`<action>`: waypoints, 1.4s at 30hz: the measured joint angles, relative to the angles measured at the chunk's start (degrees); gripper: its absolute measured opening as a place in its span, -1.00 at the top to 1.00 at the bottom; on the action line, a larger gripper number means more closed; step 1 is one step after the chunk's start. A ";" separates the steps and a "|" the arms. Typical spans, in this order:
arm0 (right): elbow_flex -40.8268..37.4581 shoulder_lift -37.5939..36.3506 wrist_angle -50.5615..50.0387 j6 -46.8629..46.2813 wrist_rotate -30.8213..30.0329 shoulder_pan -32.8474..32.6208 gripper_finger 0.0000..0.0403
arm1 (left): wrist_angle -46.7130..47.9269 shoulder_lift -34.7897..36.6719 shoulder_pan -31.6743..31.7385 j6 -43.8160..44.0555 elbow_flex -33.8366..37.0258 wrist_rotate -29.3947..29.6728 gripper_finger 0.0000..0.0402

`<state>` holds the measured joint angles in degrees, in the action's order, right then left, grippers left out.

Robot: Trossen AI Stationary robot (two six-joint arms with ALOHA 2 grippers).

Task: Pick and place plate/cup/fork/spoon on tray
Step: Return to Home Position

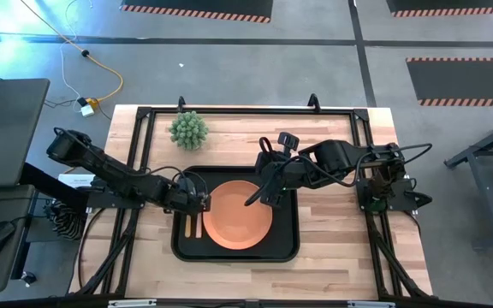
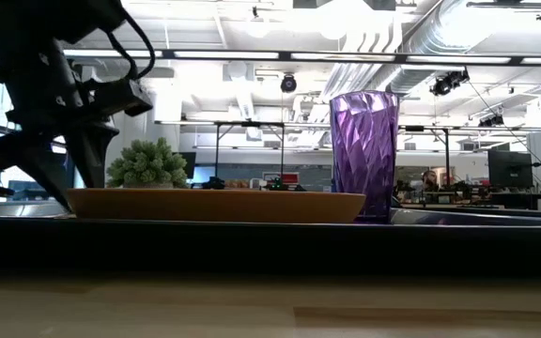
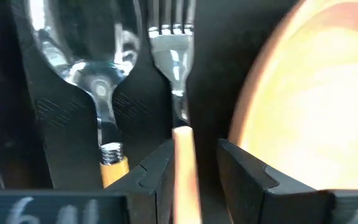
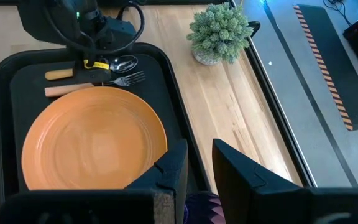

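On the large black rectangular tray (image 1: pixel 288 248) at the desk's middle, my left pincer (image 3: pixel 194 171) stands apart around the slim orange-handled fork (image 3: pixel 178 93), laid beside the orange-handled spoon (image 3: pixel 98 81) and round orange plastic plate (image 1: pixel 238 214). The right pincer (image 4: pixel 199 165) hovers above the translucent purple tumbler (image 2: pixel 364 150); I cannot tell its grip. Next, I judge, both lift clear.

Between the left arm's matt, ribbed black fingers (image 3: pixel 241 177) lies the smooth orange plastic handle of the polished metal fork (image 3: pixel 174 68). Beside it, the mirror-bright metal spoon (image 3: pixel 98 81). The round orange plastic plate (image 4: pixel 92 140) looks satiny; the black tray (image 4: pixel 5 68) matt.
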<state>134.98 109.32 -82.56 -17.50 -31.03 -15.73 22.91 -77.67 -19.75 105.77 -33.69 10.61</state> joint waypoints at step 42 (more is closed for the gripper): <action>0.02 0.02 13.97 -2.93 4.99 -4.90 0.67 | -20.88 39.37 -2.53 -70.77 -0.06 -3.98 0.45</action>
<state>135.00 109.34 -68.59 -20.42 -26.03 -20.63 2.03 -38.30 -22.28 35.00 -33.75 6.64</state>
